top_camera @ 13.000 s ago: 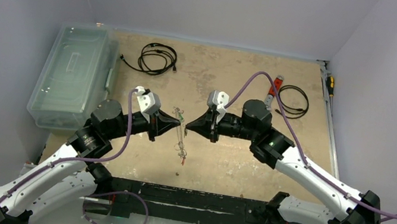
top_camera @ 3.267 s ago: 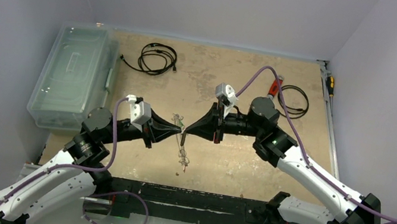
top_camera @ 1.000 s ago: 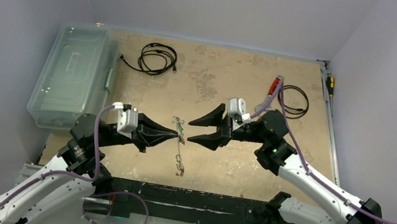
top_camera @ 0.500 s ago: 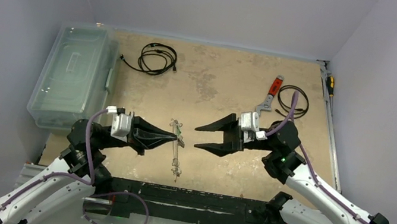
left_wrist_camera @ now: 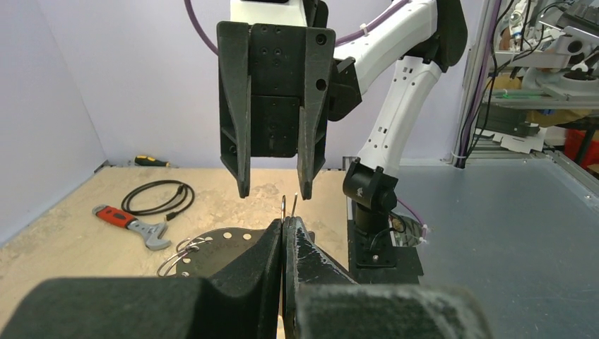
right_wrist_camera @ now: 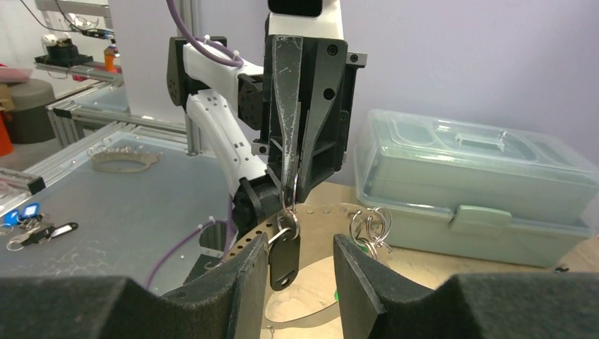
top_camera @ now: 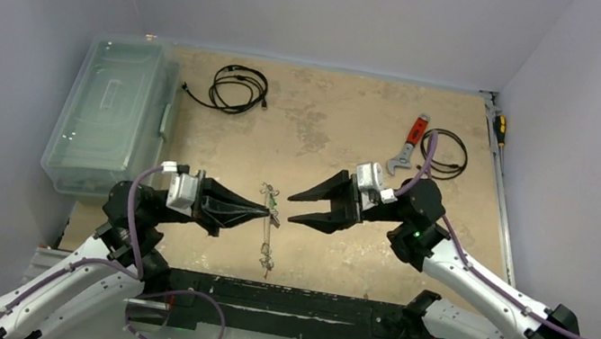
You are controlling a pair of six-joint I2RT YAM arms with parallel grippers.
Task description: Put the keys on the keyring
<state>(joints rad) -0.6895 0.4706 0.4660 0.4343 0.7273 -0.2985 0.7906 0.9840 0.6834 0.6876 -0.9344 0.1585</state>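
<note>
1. The keyring is held off the table and looks like a thin line from above. The left gripper pinches its rim, fingers pressed together on the metal.
2. One key with a black tag hangs on the keyring just below that pinch. A bunch of small rings dangles beside it. Any other keys are too small to sort out, and I cannot tell whether one lies loose on the table.
3. The right gripper faces the keyring from the other side, near but not touching. Its fingers are partly open and hold nothing.
4. My judgement of the step: threading is under way. The left gripper presents the keyring, and the right one is free for the next key or to steady what hangs there.
5. The next move calls for a fine, level approach. The right fingers must close on something far thinner than themselves without knocking the keyring out of the pinch.
6. The wrench, the cables and the box lie well apart and play no part here.
</note>
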